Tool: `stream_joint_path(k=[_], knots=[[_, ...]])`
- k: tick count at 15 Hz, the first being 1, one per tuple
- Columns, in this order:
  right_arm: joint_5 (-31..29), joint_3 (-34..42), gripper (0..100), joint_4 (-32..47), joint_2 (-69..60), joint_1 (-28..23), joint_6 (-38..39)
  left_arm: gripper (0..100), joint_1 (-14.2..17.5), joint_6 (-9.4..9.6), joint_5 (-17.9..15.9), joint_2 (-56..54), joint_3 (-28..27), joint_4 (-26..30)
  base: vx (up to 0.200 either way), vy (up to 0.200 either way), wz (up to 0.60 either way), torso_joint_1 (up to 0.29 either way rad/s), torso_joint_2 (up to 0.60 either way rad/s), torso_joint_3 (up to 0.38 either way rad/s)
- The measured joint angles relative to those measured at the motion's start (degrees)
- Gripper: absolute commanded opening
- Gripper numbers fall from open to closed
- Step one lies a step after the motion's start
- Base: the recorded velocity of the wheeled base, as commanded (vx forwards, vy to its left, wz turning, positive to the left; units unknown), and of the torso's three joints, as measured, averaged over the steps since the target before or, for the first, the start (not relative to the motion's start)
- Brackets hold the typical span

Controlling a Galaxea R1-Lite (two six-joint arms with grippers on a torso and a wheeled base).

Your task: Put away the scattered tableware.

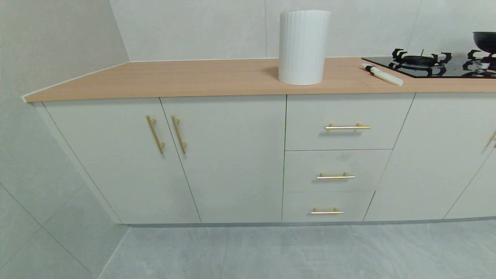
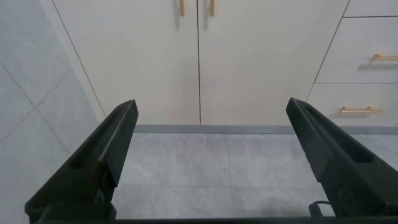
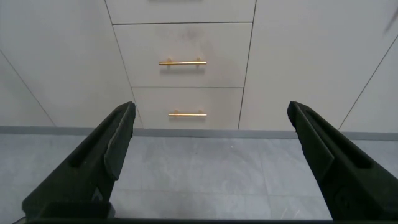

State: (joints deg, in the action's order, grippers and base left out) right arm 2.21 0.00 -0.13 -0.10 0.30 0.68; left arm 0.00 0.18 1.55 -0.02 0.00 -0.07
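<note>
A white-bladed knife with a black and white handle (image 1: 381,74) lies on the wooden countertop (image 1: 186,77), just left of the hob. A tall white ribbed cylinder holder (image 1: 303,47) stands on the counter left of the knife. My left gripper (image 2: 211,121) hangs low over the grey floor, open, facing the double cabinet doors (image 2: 199,56). My right gripper (image 3: 211,121) is open too, held low and pointing at the two lower drawers (image 3: 183,56). Nothing is between either pair of fingers.
A black gas hob (image 1: 434,64) with a dark pan (image 1: 485,40) sits at the counter's right end. Below are cabinet doors with gold handles (image 1: 155,133) and three shut drawers (image 1: 341,126). A tiled wall (image 1: 46,58) closes the left side. Grey floor (image 1: 271,252) lies in front.
</note>
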Motion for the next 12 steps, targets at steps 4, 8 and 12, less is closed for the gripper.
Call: stream_joint_path(k=[4,8,12], knots=[[0.0,0.0,100,0.0,0.0,0.0,0.1,100,0.0,-0.07,0.0,0.0,0.0,0.0,0.2,0.0,0.0,0.002,0.0,-0.007],[0.0,0.0,100,0.0,0.0,0.0,0.2,100,0.0,-0.09,0.0,0.0,0.0,0.0,0.2,0.0,0.0,0.001,0.0,0.004],[0.0,0.0,100,0.0,0.0,0.0,0.2,100,0.0,-0.09,0.0,0.0,0.0,0.0,0.2,0.0,0.0,0.005,0.0,0.002]])
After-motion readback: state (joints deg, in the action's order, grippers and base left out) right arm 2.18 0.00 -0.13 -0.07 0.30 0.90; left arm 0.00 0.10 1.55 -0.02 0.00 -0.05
